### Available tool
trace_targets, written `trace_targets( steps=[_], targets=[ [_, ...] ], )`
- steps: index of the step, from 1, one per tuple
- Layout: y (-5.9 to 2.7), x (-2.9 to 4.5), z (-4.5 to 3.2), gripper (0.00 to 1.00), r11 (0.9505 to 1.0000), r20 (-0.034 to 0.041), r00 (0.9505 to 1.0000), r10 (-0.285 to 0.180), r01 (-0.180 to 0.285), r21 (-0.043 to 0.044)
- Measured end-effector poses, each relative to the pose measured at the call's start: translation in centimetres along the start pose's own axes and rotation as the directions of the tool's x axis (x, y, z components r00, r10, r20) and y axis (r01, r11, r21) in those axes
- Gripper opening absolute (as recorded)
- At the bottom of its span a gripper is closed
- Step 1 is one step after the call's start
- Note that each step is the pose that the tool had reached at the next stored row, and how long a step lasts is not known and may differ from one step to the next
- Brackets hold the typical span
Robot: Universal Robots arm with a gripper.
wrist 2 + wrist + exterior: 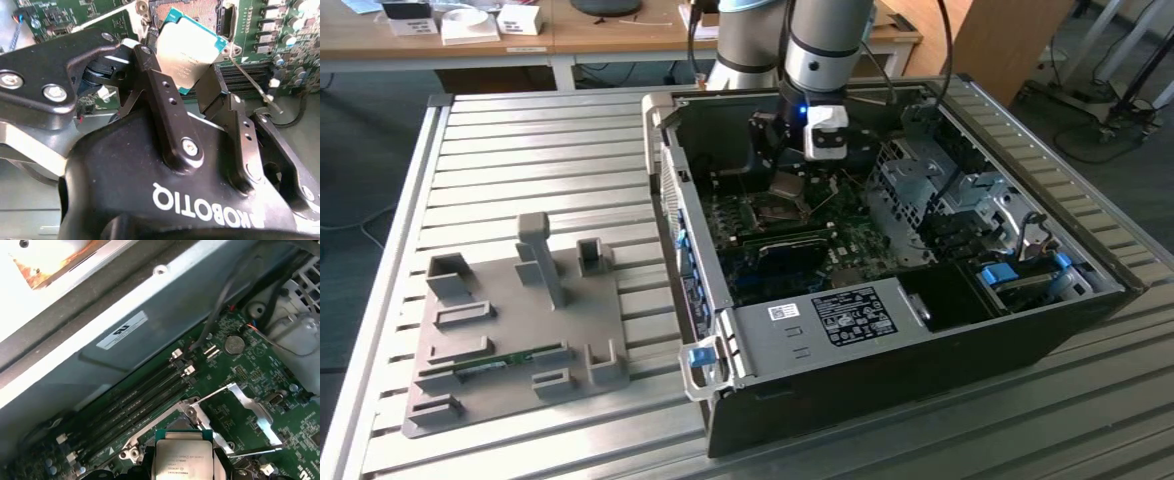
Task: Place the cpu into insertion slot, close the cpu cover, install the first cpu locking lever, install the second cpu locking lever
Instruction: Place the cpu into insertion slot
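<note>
Exterior view, from its left: one grey fixture tray (500,290) bearing a single memory stick (491,365), then one black computer case (921,350) with the arm (827,40) reaching inside. In the second wrist view, the gripper (182,75) pinches one cpu (192,45) between two fingers (160,90), tilted over the partly hidden insertion slot (200,6). In the first wrist view, one cpu cover (255,412) stands open.

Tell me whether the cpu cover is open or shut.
Open: the cpu cover stands swung clear of the insertion slot, the cpu held in the tool.
</note>
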State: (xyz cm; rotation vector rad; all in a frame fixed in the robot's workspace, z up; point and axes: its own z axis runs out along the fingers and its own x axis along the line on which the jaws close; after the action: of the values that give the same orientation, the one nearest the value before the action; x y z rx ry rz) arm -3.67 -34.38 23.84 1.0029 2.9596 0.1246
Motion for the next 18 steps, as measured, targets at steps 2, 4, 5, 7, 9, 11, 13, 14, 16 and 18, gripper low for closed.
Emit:
trace_targets(
  steps=[2, 4, 5, 7, 9, 11, 13, 14, 16, 18],
  targets=[
    [0.00, 0.00, 0.00, 0.54, 1.0000, 0.0001, 1.0000, 0.001, -0.001, -0.0001],
    [0.00, 0.00, 0.00, 0.54, 1.0000, 0.0001, 1.0000, 0.001, -0.001, -0.0001],
    [0.00, 0.00, 0.00, 0.54, 1.0000, 0.0002, 1.0000, 0.002, -0.002, 0.0000],
    [0.00, 0.01, 0.01, 0.54, 0.9997, 0.0020, 0.9997, 0.024, -0.024, -0.0005],
    [0.00, 0.00, 0.02, 0.54, 0.9982, 0.0049, 0.9981, 0.061, -0.061, -0.0009],
    [0.00, 0.00, 0.04, 0.54, 0.9953, 0.0077, 0.9953, 0.096, -0.096, -0.0016],
    [0.00, 0.00, 0.05, 0.54, 0.9913, 0.0105, 0.9912, 0.132, -0.132, -0.0023],
    [0.00, 0.00, 0.06, 0.54, 0.9887, 0.0119, 0.9886, 0.150, -0.150, -0.0028],
    [0.00, 0.00, 0.06, 0.54, 0.9824, 0.0148, 0.9823, 0.187, -0.187, -0.0037],
    [0.00, 0.00, 0.07, 0.54, 0.9761, 0.0172, 0.9759, 0.217, -0.217, -0.0046]
  ],
)
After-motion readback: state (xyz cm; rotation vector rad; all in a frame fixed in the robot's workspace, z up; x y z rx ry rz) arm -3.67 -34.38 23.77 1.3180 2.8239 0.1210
